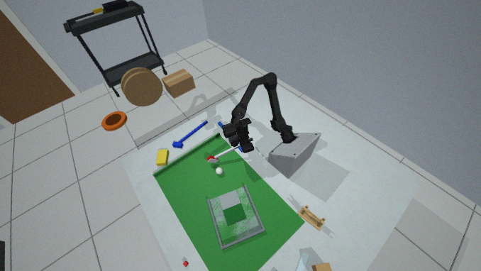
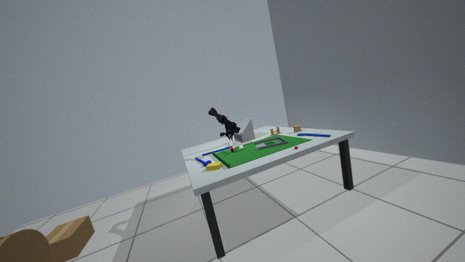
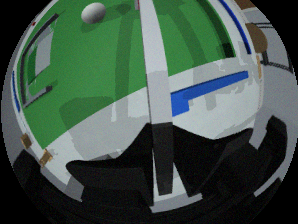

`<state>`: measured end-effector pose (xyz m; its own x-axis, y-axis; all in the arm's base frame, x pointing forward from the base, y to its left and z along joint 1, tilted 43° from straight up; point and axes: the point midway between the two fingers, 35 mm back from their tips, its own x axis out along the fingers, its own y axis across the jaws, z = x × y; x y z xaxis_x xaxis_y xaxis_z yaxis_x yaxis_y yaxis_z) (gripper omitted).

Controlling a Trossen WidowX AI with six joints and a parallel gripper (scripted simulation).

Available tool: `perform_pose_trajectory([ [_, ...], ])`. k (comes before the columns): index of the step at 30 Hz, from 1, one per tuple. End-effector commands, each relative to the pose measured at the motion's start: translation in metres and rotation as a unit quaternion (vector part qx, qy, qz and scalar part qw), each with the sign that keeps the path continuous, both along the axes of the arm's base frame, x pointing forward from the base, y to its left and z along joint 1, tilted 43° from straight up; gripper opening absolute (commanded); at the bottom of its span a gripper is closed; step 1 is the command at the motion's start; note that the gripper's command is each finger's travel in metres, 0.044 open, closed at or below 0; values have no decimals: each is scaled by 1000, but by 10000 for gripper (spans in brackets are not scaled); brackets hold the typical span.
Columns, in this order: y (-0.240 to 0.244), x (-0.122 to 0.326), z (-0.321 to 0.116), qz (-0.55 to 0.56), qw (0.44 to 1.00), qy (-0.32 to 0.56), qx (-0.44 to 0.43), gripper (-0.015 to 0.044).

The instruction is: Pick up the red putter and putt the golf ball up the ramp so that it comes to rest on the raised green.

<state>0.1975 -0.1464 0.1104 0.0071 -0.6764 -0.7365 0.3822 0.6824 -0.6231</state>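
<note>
Gripper (image 1: 246,145) (image 2: 230,135) (image 3: 154,125) is clamped on the red putter (image 1: 227,152) (image 2: 231,143) (image 3: 159,90) by its shaft, red head down over the green mat (image 1: 184,184) (image 2: 236,159) (image 3: 110,55); can't tell if the head touches. Blue bar (image 1: 220,125) (image 2: 216,151) (image 3: 210,87) lies just past the mat edge, partly under the arm in top view. White golf ball (image 1: 219,171) (image 2: 241,147) (image 3: 93,13) is on the mat, near the putter head but apart, off the ramp (image 1: 230,199) and not on the raised green (image 1: 234,214). Grey sloped block (image 1: 294,164) (image 2: 248,130) carries the arm. Farther out on the table (image 1: 355,177) (image 2: 240,178): blue mallet-shaped piece (image 1: 193,132) (image 2: 202,162), yellow block (image 1: 162,157) (image 2: 214,167), small wooden stand (image 1: 311,218) (image 2: 272,132), tiny red piece (image 1: 185,263) (image 2: 296,147). On the floor: orange ring (image 1: 105,124), round brown thing (image 1: 143,86) (image 2: 24,245), cardboard box (image 1: 182,86) (image 2: 77,238), dark cart (image 1: 89,53) by the wall.
</note>
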Motion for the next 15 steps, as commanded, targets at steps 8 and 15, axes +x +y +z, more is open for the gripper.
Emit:
perform_pose_trajectory([
  [8,83,40,-75,10,1000,2,0,0],
  [15,93,41,-65,10,1000,2,2,0],
])
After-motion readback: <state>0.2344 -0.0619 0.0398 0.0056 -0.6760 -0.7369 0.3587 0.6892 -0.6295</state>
